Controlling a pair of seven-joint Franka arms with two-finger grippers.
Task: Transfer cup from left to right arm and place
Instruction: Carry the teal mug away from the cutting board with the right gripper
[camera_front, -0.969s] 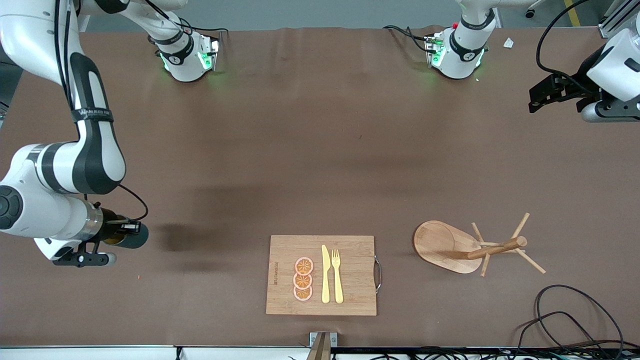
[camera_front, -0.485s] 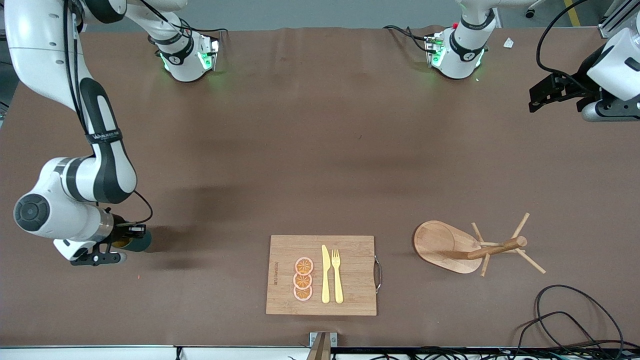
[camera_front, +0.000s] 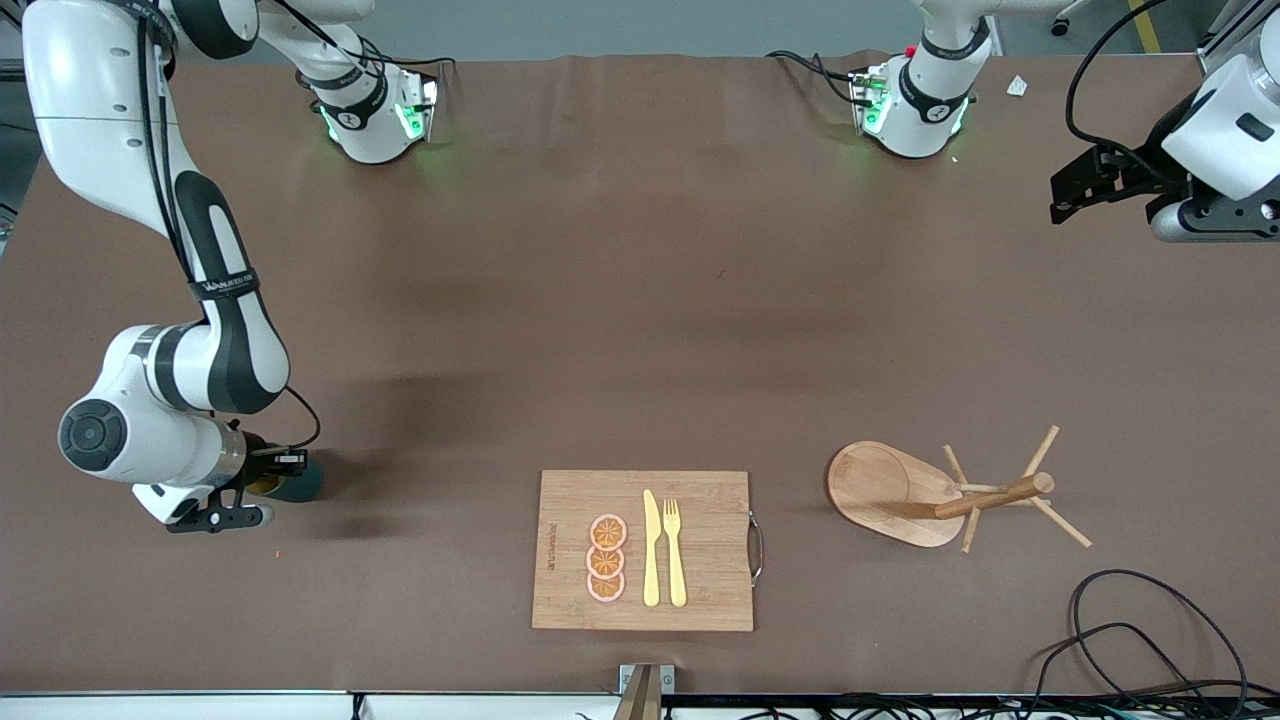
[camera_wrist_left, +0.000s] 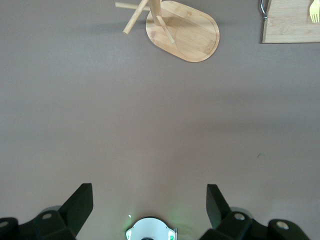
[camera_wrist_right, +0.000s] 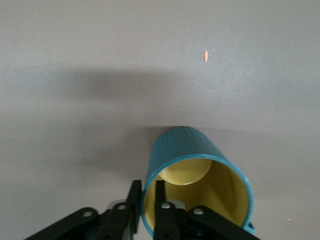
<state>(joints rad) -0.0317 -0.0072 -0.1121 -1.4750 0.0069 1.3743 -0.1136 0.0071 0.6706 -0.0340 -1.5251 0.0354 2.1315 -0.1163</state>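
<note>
Since a second ago my right arm has swung lower and toward the middle of the table, carrying the cup (camera_front: 296, 486) down with it, and the cup's shadow has drawn in close beside it. My right gripper (camera_wrist_right: 146, 200) sits at the right arm's end of the table with its fingers (camera_wrist_right: 161, 196) astride the cup's rim, one inside the yellowish bore and one against the teal outer wall; whether they still pinch the wall or have started to ease off I cannot tell. The cup is about upright, mouth toward my right wrist camera, its base end at or just above the brown table (camera_front: 640, 300). My left gripper (camera_wrist_left: 150, 205) waits up over the left arm's end of the table, fingers spread wide with nothing between them. Nearer the front camera, a wooden cutting board (camera_front: 700, 600) carries three orange slices (camera_front: 606, 558), a yellow knife (camera_front: 651, 548) and a yellow fork (camera_front: 675, 550). Beside it, toward the left arm's end, stands the wooden peg stand (camera_front: 900, 492).
</note>
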